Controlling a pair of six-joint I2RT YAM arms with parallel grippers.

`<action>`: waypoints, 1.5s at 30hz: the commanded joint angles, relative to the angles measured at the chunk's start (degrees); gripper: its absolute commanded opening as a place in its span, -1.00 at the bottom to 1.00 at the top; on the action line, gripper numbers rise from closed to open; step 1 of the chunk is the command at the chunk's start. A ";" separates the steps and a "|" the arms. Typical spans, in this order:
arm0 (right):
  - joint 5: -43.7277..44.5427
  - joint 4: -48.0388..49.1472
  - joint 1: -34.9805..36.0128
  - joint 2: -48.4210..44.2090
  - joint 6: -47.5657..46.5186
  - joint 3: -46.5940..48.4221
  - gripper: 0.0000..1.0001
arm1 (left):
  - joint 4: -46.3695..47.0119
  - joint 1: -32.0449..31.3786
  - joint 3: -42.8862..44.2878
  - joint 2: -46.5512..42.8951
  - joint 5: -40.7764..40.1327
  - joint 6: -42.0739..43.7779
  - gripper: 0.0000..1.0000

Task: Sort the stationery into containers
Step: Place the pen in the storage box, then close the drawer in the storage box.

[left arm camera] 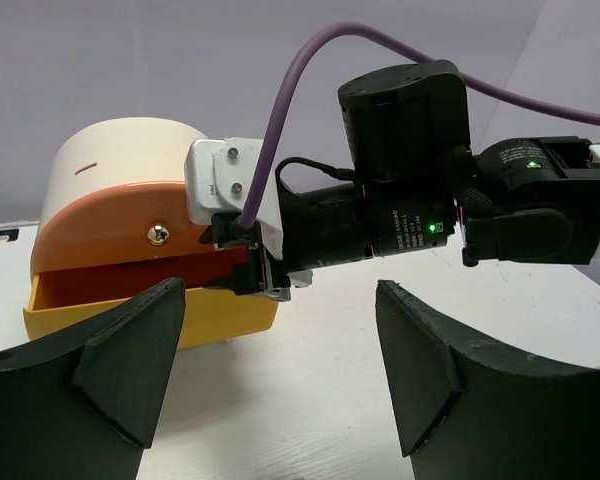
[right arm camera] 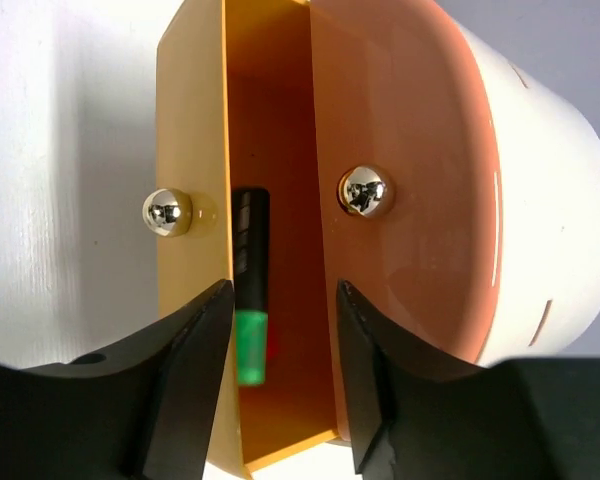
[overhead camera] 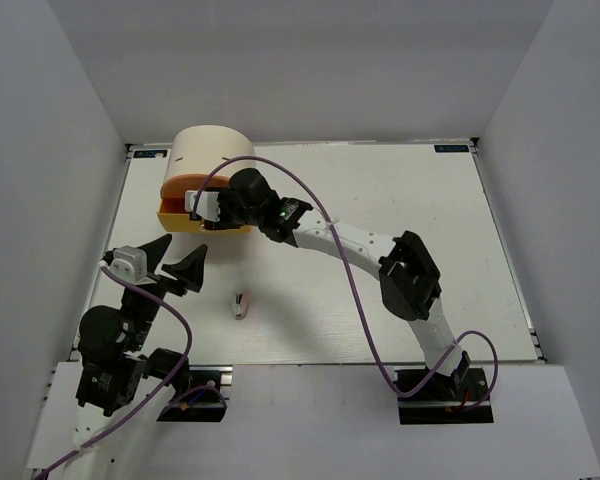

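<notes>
1. right gripper point(right arm camera: 280, 300): reached across to the upper left of the overhead view, poised at the mouth of the pulled-out yellow drawer point(right arm camera: 190, 150). Jaws parted wider than the green-capped highlighter point(right arm camera: 250, 260) seen between them, so it reads as released, not clamped. 2. green-capped highlighter: black body, cap toward the lower edge of the wrist view, inside the yellow drawer, close against its front wall; judged delivered, or nearly so. 3. yellow drawer: drawn out from beneath the orange drawer point(right arm camera: 410, 220), evidently to leave a slot for dropping pieces in. Each carries a small bright knob point(right arm camera: 167, 212), and both sit in the cream cylindrical box point(right arm camera: 550, 200); the orange drawer is pushed in. 4. left gripper point(overhead camera: 177, 262): lower left of the overhead view, jaws spread wide with nothing between them, facing the box, apparently on standby. 5. stubby white-pink piece point(overhead camera: 240, 303): alone on the table point(overhead camera: 400, 190), lower centre-left, near the left gripper and well apart from the box; judged not yet sorted. 6. surface: flat white tabletop, matt. 7. room: plain pale grey panels point(overhead camera: 310, 70) close in the left, far and right sides; light even, shadows soft.
</notes>
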 commanded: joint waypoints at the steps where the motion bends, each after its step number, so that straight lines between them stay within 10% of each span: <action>1: 0.85 2.40 0.14 -2.59 1.69 -0.77 0.04 | 0.26 0.22 -0.41 1.14 0.93 0.63 0.72; 9: -0.29 -0.59 0.14 -9.27 7.05 -2.44 0.11 | 0.26 0.22 -0.41 3.68 0.93 0.63 0.80; 12: 2.15 -0.76 -0.03 -14.97 10.91 -5.34 -0.15 | 0.26 0.22 -0.41 6.58 1.63 0.63 0.82; 16: 6.03 0.73 -0.74 -23.49 15.40 -14.28 -1.00 | -2.37 0.22 1.34 14.21 0.76 -0.07 0.85; 27: 1.93 -1.29 -8.90 -46.34 31.14 -42.95 -1.00 | -7.21 0.22 10.56 46.83 -9.09 -5.70 0.02; 45: -6.44 1.26 -14.80 -60.16 36.85 -56.15 -0.69 | -2.03 0.22 11.71 53.78 -20.77 -7.37 0.36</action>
